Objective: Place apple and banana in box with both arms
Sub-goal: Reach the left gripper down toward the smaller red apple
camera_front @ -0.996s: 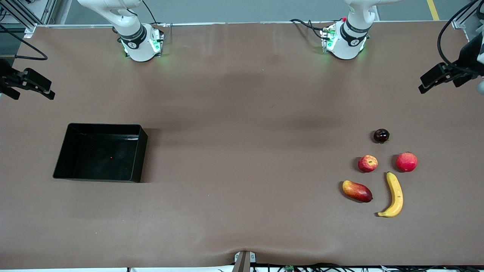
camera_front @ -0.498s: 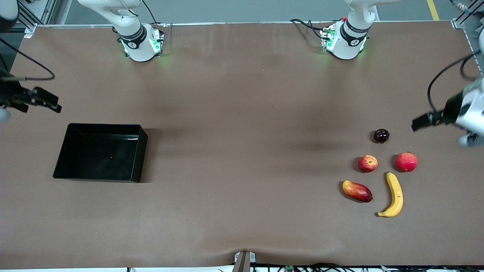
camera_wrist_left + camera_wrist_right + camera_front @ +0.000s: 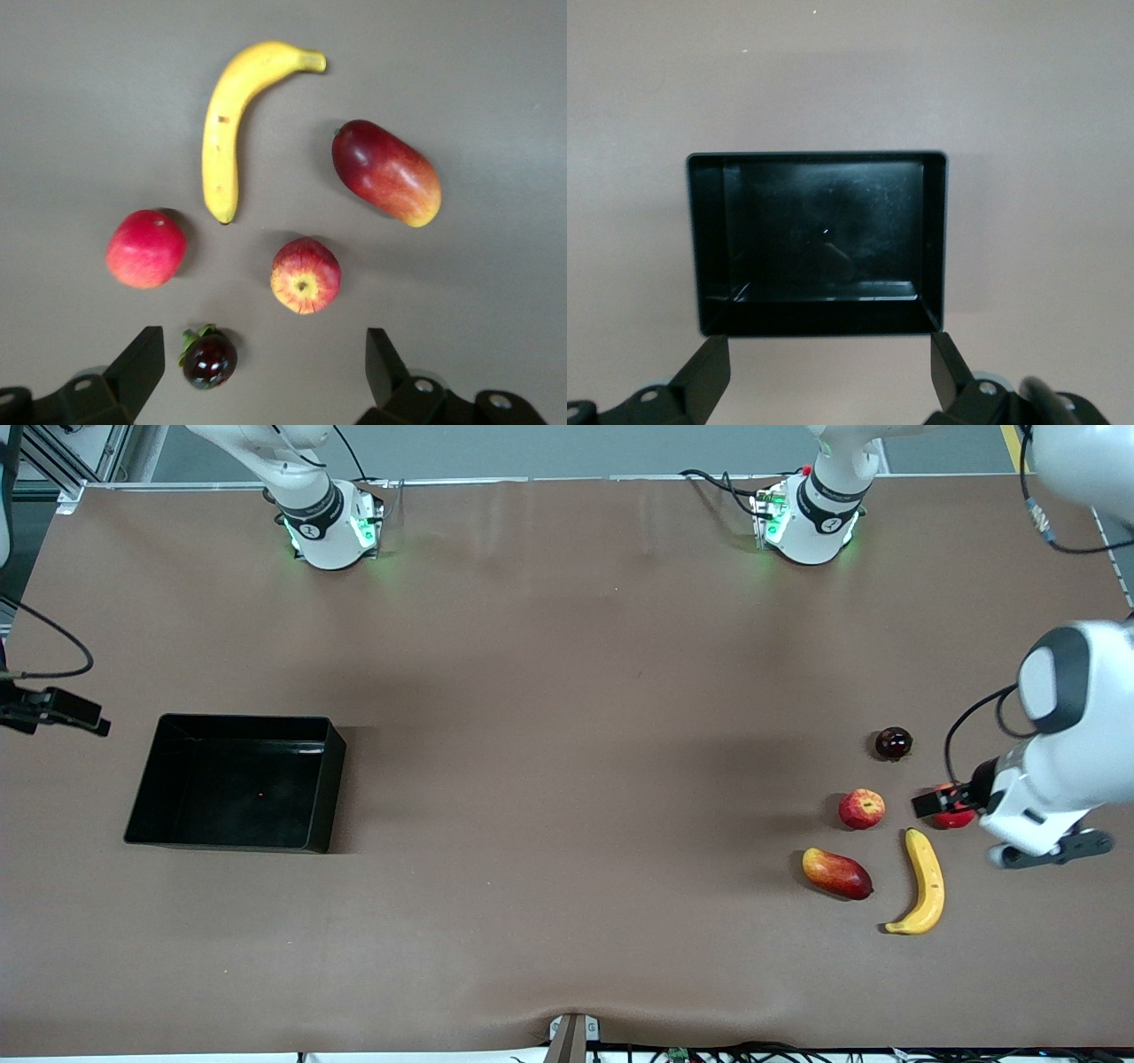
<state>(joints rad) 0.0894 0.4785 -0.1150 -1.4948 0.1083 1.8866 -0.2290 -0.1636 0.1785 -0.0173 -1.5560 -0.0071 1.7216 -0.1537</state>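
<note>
Front view, taken from the camera's edge of the table upward: the banana [image 3: 924, 881] lies nearest, at the left arm's end, its curve opening toward the mango [image 3: 836, 872] that lies just beside it toward the table's middle, apart from it. A little farther from the camera sits the apple [image 3: 862, 809], red with yellow streaks, near the banana's upper tip but not touching it. Level with the apple is a pinkish-red round fruit [image 3: 956, 816], mostly covered by the left gripper [image 3: 937, 803], which hangs in the air over it; in the left wrist view that gripper's fingers [image 3: 139, 367] stand wide apart with nothing between them, and the same fruit [image 3: 146, 249] shows whole. Farther still from the camera lies a small dark plum-like fruit [image 3: 893, 743], alone. At the right arm's end the black box [image 3: 324, 797] sits on the brown table [image 3: 567, 691], holding no fruit. The right gripper [image 3: 62, 711] is in the air just beside the box's outer end, and its fingers [image 3: 707, 376] are spread apart, holding nothing
</note>
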